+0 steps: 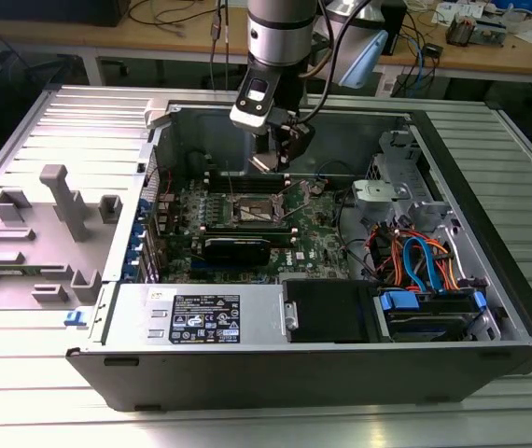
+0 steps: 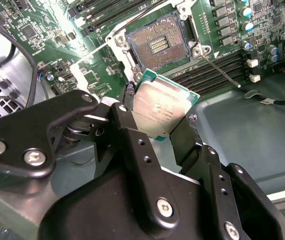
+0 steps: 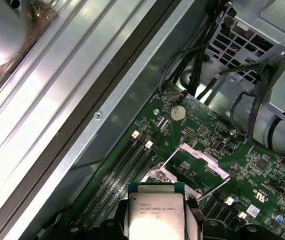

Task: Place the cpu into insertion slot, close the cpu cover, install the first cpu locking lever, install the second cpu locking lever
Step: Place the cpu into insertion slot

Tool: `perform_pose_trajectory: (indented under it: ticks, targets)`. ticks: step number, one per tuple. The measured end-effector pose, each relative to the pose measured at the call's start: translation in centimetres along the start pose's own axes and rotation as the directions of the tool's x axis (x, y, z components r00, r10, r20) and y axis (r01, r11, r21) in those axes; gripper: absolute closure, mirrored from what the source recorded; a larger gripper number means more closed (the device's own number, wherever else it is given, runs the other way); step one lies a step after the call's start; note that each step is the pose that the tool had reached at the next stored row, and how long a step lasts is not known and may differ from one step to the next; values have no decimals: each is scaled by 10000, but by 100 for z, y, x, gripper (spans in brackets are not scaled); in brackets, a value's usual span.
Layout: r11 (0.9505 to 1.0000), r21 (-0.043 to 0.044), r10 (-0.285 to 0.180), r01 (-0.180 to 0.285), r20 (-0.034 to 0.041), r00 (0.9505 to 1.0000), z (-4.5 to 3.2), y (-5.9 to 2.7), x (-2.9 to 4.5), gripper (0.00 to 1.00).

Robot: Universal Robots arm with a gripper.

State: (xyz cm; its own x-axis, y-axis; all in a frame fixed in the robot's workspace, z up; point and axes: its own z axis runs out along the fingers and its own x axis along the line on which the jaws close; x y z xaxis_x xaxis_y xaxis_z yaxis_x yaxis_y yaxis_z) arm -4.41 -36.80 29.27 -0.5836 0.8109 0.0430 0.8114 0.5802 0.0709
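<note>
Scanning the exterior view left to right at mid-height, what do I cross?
Grey plastic upright blocks → square silvery-rimmed insertion slot on the green motherboard → silvery metal bracket → orange and blue cable bundle.

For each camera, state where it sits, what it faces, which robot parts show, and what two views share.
Exterior view: off the arm, above the open computer case; arm and hand show.
Second wrist view: on the arm, facing the insertion slot; hand grips the cpu.
First wrist view: on the arm, facing the motherboard.
Shared: both wrist views show the cpu.
</note>
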Motion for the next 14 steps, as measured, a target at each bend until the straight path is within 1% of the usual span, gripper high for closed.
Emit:
perform_pose_trajectory:
  ticks: [3,5,6,11,14]
  targets:
    - [9997,-1,234,-234,24,9997,23,-2,-1,46]
    - [9992,2,400,-400,50,9992,55,-4,-3,46]
    - [9987,0,514,-514,63,9987,77,-6,-4,46]
    - [9960,-15,898,-897,95,9959,137,-10,-6,46]
    - [9952,-15,974,-974,103,9952,147,-12,-6,46]
